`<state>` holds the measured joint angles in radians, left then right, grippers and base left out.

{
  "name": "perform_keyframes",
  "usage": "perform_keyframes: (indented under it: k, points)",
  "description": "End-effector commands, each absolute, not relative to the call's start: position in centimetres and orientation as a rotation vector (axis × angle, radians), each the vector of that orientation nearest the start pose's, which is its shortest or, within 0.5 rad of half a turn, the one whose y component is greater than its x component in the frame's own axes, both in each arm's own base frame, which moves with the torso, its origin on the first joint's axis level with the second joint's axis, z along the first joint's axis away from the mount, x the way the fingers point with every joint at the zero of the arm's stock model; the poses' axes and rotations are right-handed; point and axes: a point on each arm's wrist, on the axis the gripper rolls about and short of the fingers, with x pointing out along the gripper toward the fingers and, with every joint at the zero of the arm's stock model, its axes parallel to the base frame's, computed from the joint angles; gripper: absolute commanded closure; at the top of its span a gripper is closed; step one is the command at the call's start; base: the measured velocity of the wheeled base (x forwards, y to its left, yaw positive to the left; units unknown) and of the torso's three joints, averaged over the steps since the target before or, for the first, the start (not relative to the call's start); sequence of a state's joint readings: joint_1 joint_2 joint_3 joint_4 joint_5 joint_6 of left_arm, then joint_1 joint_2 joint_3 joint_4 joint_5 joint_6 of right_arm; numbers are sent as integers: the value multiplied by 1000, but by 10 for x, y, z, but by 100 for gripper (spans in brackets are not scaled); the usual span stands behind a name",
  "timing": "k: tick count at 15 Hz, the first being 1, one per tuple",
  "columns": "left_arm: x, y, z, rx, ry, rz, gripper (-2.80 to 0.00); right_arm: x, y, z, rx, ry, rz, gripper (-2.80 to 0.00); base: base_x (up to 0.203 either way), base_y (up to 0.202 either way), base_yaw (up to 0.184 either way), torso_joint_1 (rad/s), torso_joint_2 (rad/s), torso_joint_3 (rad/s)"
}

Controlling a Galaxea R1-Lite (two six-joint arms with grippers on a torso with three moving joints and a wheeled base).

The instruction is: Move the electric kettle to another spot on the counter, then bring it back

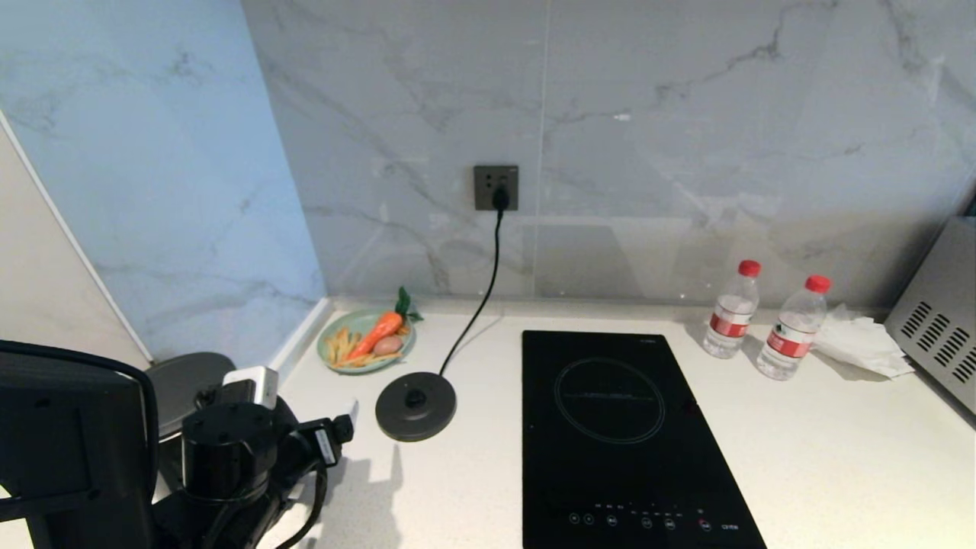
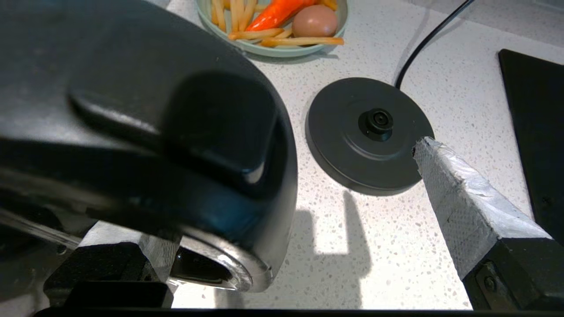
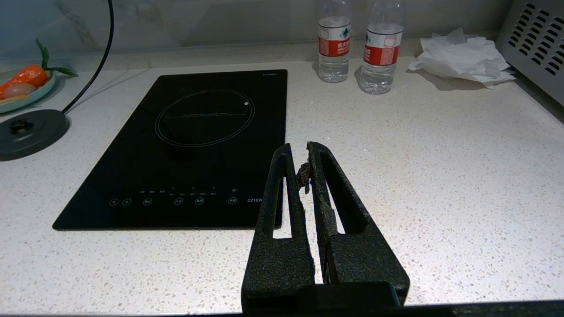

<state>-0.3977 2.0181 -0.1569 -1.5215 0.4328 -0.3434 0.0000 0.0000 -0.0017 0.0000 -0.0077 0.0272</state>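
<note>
The electric kettle [image 2: 132, 110], glossy black with a loop handle, stands on the off-white counter [image 1: 839, 457] at the far left near the wall corner. In the head view only its flat grey lid [image 1: 183, 385] shows behind my left arm [image 1: 229, 457]. My left gripper [image 2: 288, 147] is open wide beside the kettle. Its tape-wrapped finger [image 2: 458, 198] stands well clear of the kettle's body, and the other finger is mostly hidden behind the kettle. My right gripper [image 3: 299, 152] is shut and empty over the counter by the hob's front corner.
The round black power base [image 1: 415, 406] sits empty right of the kettle, its cord running to a wall socket [image 1: 496, 187]. Behind it is a green plate [image 1: 324, 347] of food. The black hob [image 1: 618, 435] lies mid-counter. Two water bottles [image 1: 732, 309], tissue [image 1: 862, 343] and a metal appliance [image 1: 938, 328] stand at the right.
</note>
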Motion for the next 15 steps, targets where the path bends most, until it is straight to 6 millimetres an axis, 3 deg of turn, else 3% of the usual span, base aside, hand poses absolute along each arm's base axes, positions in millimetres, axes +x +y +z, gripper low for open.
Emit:
perform_keyframes:
  k: [1,3,9,15]
  points:
    - [232,-88,48,-208,293,83,-280,-23,0,76,28,-2,-9,0,0,0,0,0,0,0]
    - [232,-88,48,-207,295,84,-280,-23,0,76,28,-2,-8,0,-34,0,-4,4,1,1]
    - [233,-89,47,-205,295,84,-280,-23,0,76,28,-2,-8,0,-175,0,-1,-2,2,3]
    - [226,-85,53,-211,288,83,-280,-23,0,76,28,-2,-8,0,0,0,0,0,0,0]
